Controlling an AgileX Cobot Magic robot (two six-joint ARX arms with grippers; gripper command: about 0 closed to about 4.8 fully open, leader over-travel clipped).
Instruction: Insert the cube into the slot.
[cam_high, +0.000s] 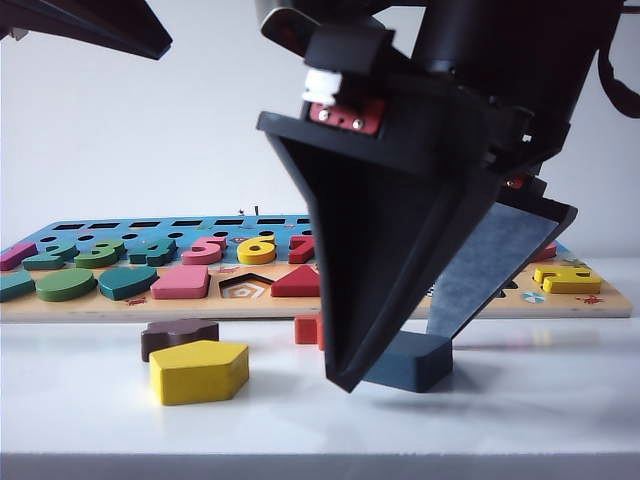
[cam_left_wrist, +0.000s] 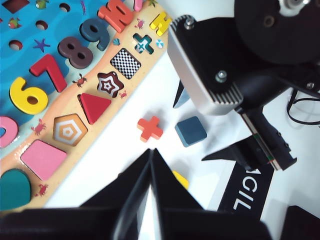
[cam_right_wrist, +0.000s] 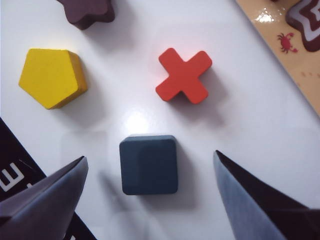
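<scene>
On the white worktop (cam_right_wrist: 260, 125), just off the board's edge: the cube (cam_right_wrist: 148, 164), lying flat between our right claw (cam_right_wrist: 148, 200)'s released, wide-spread fingers. We should lower squarely and clench on opposite flat sides. Left claw (cam_left_wrist: 150, 175): clenched, empty, hanging back. The slot (cam_left_wrist: 125, 63): vacant.

Lab-like tabletop (cam_high: 560, 400): bare white wall (cam_high: 150, 140)
</scene>
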